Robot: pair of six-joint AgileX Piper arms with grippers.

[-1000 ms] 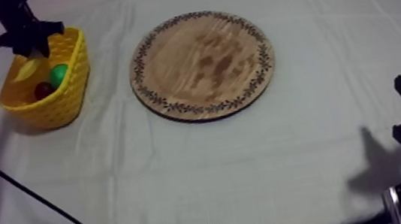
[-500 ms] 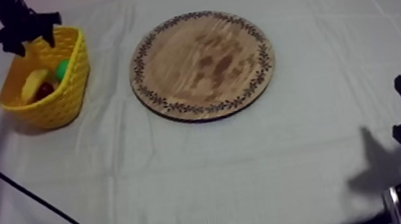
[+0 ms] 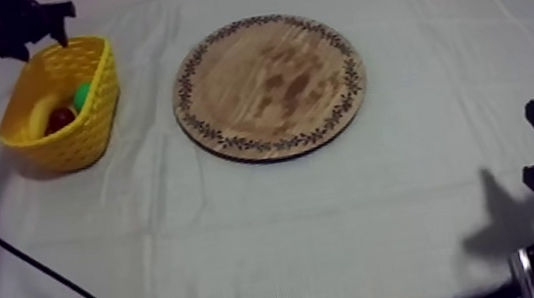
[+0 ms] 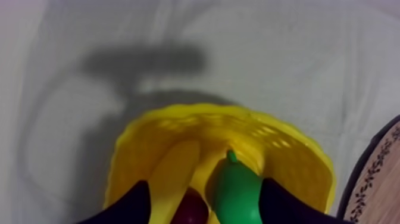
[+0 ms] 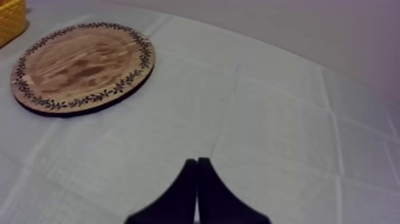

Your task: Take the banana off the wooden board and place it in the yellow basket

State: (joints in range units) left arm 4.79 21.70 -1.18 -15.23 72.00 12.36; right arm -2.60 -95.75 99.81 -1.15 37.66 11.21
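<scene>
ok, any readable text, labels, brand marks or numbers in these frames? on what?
None to read. The wooden board has only a patterned rim, with no letters. The yellow basket, the banana, the pear, the small red fruit and the cloth bear no marks.

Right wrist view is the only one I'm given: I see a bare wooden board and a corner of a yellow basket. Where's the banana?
Observer: The banana lies inside the yellow basket; the left wrist view looks straight down on it.
Visitor: Is it alone in there?
Observer: No, a green pear and a small red fruit lie beside it.
Visitor: And what is the other arm doing?
Observer: The left end effector hangs over the basket's far end, open and holding nothing.
</scene>
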